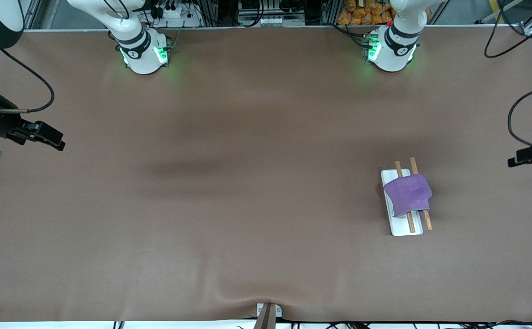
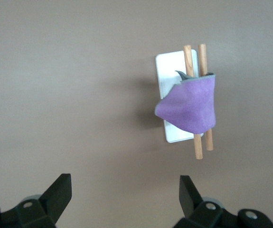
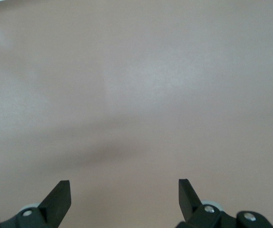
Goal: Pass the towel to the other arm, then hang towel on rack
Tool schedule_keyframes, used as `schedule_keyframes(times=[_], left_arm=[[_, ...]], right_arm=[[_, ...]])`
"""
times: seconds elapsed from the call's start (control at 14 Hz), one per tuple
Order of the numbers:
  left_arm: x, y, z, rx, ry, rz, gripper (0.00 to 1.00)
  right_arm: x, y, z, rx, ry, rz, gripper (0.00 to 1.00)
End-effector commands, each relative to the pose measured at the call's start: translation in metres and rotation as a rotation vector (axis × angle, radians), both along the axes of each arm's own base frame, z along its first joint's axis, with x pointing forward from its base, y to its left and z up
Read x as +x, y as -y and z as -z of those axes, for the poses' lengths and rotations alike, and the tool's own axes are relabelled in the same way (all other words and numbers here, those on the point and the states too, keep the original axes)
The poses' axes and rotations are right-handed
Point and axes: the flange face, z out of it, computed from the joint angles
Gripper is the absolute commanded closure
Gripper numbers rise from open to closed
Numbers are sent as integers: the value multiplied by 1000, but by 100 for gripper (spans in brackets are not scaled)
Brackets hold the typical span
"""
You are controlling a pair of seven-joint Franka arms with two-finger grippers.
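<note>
Purple towel (image 1: 407, 194) hangs draped over both wooden rods of the rack (image 1: 404, 226), purple face up, with a sliver of its dark grey underside showing at one edge in the left wrist view (image 2: 189, 105). The rack's white base plate (image 2: 167, 71) sits on the brown table (image 1: 247, 183) toward the left arm's end, and its rods stick out past the cloth at both ends.

Left gripper (image 1: 524, 156) is up in the air over the table edge at the left arm's end, well apart from the rack; its wrist view shows the fingers (image 2: 58, 192) spread wide with nothing between them. Right gripper (image 1: 49, 137) waits over the table's right-arm end, its fingers (image 3: 60, 194) likewise spread wide and empty, with only bare table beneath. No readable writing or brand marks appear on the towel or rack.
</note>
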Motion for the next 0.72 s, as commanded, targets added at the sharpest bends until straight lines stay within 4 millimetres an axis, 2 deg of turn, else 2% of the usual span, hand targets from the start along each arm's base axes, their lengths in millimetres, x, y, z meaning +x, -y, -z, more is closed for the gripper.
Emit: schedule_keyframes(times=[0.0,0.07,0.22,0.5,0.65], left_arm=[[-23,51,-43,85,10,-42,0],[-33,58,-59,91,17,-73,0],[-42,70,-77,92,37,-77,0],[-46,77,-85,90,46,-66,0],[-48,77,-86,87,47,-69,0]], right_arm=[[-5,9,-27,-3,59,-20,0],[-5,10,-33,-10,73,-29,0],[-3,11,-37,-9,82,-29,0],[-6,10,-65,-7,113,-26,0],[-7,10,-66,-7,113,-26,0]])
